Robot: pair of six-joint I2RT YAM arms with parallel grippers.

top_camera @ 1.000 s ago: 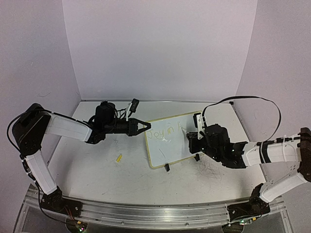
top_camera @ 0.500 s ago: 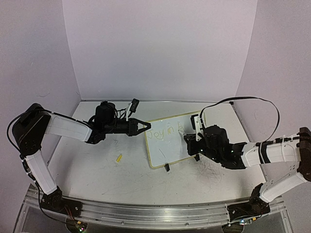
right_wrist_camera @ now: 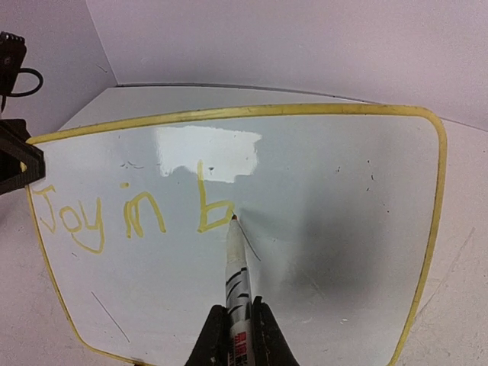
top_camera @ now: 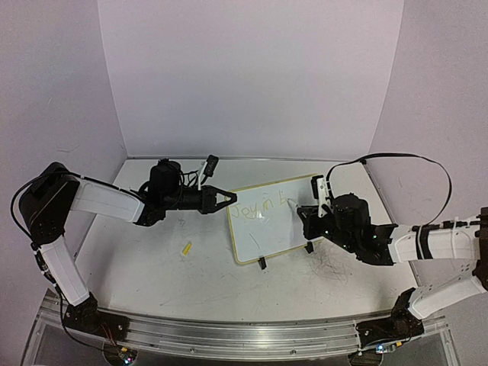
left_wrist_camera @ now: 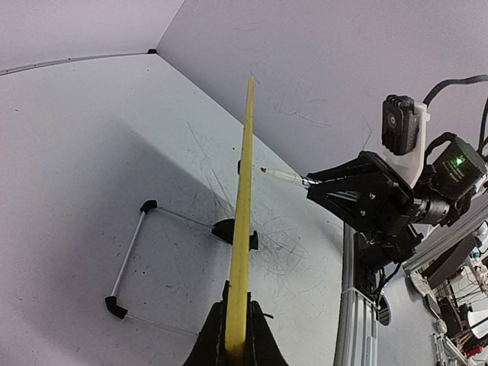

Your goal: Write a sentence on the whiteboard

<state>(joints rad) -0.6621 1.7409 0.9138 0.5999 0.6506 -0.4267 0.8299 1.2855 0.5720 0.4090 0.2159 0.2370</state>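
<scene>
Bracing the whiteboard (top_camera: 263, 238) by its rim with the left gripper (top_camera: 226, 198), jaws clamped, against writing pressure; pinching the pen (right_wrist_camera: 235, 263) in the right gripper (right_wrist_camera: 233, 326), tip at the unfinished sentence (right_wrist_camera: 130, 217).

Yellow txt (right_wrist_camera: 137, 217) "Joy in b" on whiteboard (right_wrist_camera: 328, 175).

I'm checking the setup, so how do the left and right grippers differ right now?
The left gripper clamps the whiteboard by its yellow edge; the right gripper clamps a pen. The left gripper holds the board from its side, while the right gripper faces the writing surface, with the pen tip touching it just after the yellow writing. Both are shut on something.
</scene>
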